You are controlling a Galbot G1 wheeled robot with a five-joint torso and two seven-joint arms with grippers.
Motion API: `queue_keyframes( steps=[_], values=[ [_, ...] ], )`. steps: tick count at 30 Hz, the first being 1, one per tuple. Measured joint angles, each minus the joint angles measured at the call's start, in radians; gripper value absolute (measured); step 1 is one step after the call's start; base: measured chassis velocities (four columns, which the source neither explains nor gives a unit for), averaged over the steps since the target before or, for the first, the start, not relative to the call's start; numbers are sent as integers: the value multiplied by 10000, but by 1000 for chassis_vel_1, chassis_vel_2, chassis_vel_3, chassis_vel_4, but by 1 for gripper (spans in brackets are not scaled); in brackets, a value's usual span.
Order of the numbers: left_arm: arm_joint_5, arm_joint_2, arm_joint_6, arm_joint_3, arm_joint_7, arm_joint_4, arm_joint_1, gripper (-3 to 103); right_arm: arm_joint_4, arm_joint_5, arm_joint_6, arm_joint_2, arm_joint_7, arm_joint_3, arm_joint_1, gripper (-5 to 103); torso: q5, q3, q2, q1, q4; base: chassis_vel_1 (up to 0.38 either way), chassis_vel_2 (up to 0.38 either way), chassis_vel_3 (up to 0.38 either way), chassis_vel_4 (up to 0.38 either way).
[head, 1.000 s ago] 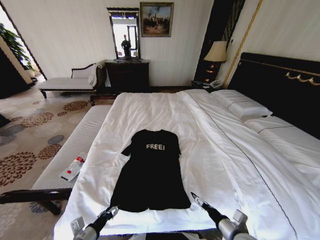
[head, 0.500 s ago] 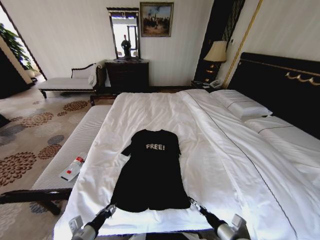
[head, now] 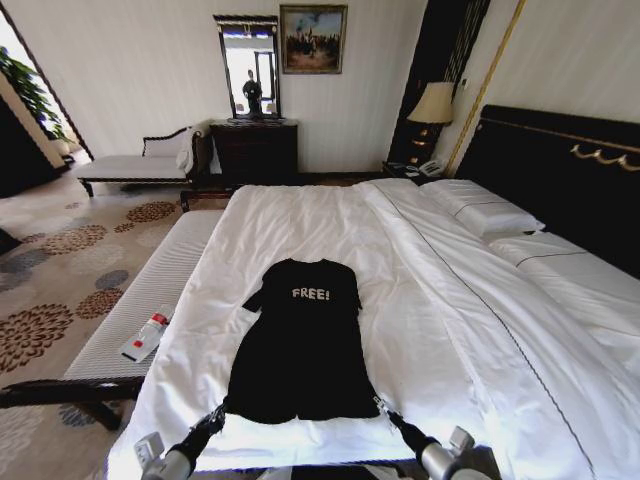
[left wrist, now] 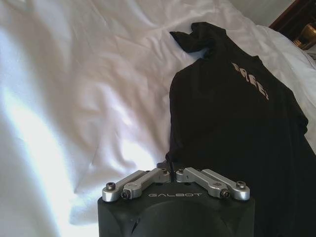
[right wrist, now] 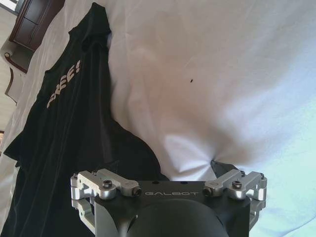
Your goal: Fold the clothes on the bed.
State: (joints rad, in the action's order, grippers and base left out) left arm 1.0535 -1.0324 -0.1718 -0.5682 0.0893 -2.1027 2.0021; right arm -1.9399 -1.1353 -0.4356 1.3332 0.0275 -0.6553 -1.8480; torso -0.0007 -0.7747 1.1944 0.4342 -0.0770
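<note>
The bed (head: 440, 300), white-sheeted and wide, takes up most of the head view, running from 6 o'clock up toward 12. Its dark headboard (head: 560, 175) with gold trim stands along the 3 o'clock side. White pillows (head: 485, 212) lie at about 2 o'clock. A narrow striped bench (head: 150, 300) runs alongside the bed's 9 o'clock edge, over a patterned carpet (head: 60, 270). The black T-shirt (head: 305, 350) lies flat on the near part of the bed, a little toward 7 o'clock of the bed's middle. Its collar points to 12, the white "FREE" lettering is face up, and its hem is toward 6. One short sleeve sticks out at the shirt's 10 o'clock. The cloth is mostly smooth, with a few soft ripples along the sides. The left gripper (head: 218, 413) sits at the hem's 7 o'clock corner, touching the fabric. In the left wrist view its silver linkages are drawn together at the centre, so the claw is narrow and closed on the edge of the shirt. The right gripper (head: 382, 408) sits at the hem's 5 o'clock corner. In the right wrist view its linkages are spread wide, so the claw is open. One dark finger (right wrist: 217, 168) presses into the white sheet just beside the cloth. A small bottle (head: 147, 335) with a red label lies on the bench at the shirt's 9 o'clock, well apart from it.
</note>
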Motion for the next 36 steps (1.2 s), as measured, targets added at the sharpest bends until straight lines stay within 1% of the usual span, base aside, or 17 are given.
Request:
queue_keyframes(
  steps=[3, 5, 6, 10, 12, 13, 14, 18, 19, 21, 24, 25, 27, 29, 31, 32, 36],
  values=[
    [-59, -49, -9, 22, 11, -16, -3, 1, 23, -104, -2, 36, 17, 15, 22, 101, 0, 0, 0, -1, 0, 0, 0, 0, 0],
    [-65, -76, -15, 3, 20, -17, -2, 1, -109, -123, -29, 82, 39, 67, -30, 93, 0, 0, 0, -1, -1, 0, 0, 0, 0],
    [-65, -76, -15, 3, 20, -17, -2, 1, -109, -123, -29, 82, 39, 67, -30, 93, 0, 0, 0, -1, -1, 0, 0, 0, 0],
    [-59, -90, -15, -71, 21, 5, 19, 1, -278, -113, -51, 156, 60, 127, -109, 71, 0, 0, 0, -1, 0, 0, 0, 0, 0],
    [-54, -92, -14, -85, 21, 9, 20, 1, -296, -112, -51, 156, 61, 128, -124, 71, 0, 0, 0, -1, 0, 0, 0, 0, 0],
    [-36, -93, -12, -107, 21, 18, 21, 1, -352, -105, -51, 156, 61, 127, -165, 66, 1, 0, 0, -1, 0, 0, 0, 0, 0],
    [-36, -93, -12, -107, 21, 18, 21, 1, -352, -105, -51, 156, 61, 127, -165, 66, 1, 0, 0, -1, 0, 0, 0, 0, 0],
    [22, -94, 0, -148, 19, 97, -2, 1, -531, 23, -51, 172, 58, 136, -339, 44, 0, 0, 0, 0, 1, 0, 0, 0, 0],
    [22, -94, 0, -148, 19, 97, -2, 1, -531, 23, -51, 172, 58, 136, -339, 44, 0, 0, 0, 0, 1, 0, 0, 0, 0],
    [26, -95, 6, -150, 17, 113, -10, 1, -534, 143, -51, 201, 62, 180, -413, 38, 0, 0, 0, 0, 0, 0, 0, 0, 0],
    [58, -93, 23, -163, 4, 127, -12, 1, -586, 318, -45, 289, 81, 244, -530, 22, 0, 0, 0, -1, 0, 0, 0, 0, 0],
    [58, -93, 23, -163, 4, 127, -12, 1, -586, 318, -45, 289, 81, 244, -530, 22, 0, 0, 0, -1, 0, 0, 0, 0, 0],
    [59, -92, 41, -173, -10, 141, -12, 1, -638, 344, -42, 301, 83, 253, -549, 12, 0, 0, 0, -1, 0, 0, 0, 0, 0],
    [58, -96, 48, -177, -15, 141, -12, 1, -665, 345, -40, 298, 83, 252, -553, 12, 0, 0, 0, -1, 0, 0, 0, 0, 0],
    [52, -111, 59, -190, -23, 138, 6, 1, -722, 342, -32, 270, 83, 225, -565, 3, 0, 0, 0, -1, 0, 0, 0, 0, 0],
    [51, -113, 66, -201, -26, 135, 22, 1, -747, 341, -28, 261, 82, 211, -572, 1, 0, 0, 0, 0, 0, 0, 0, 0, 0],
    [36, -115, 83, -237, -29, 118, 58, 1, -825, 399, 1, 252, 72, 183, -608, 1, 1, 0, 0, 0, 0, 0, 0, 0, 0]
  ],
)
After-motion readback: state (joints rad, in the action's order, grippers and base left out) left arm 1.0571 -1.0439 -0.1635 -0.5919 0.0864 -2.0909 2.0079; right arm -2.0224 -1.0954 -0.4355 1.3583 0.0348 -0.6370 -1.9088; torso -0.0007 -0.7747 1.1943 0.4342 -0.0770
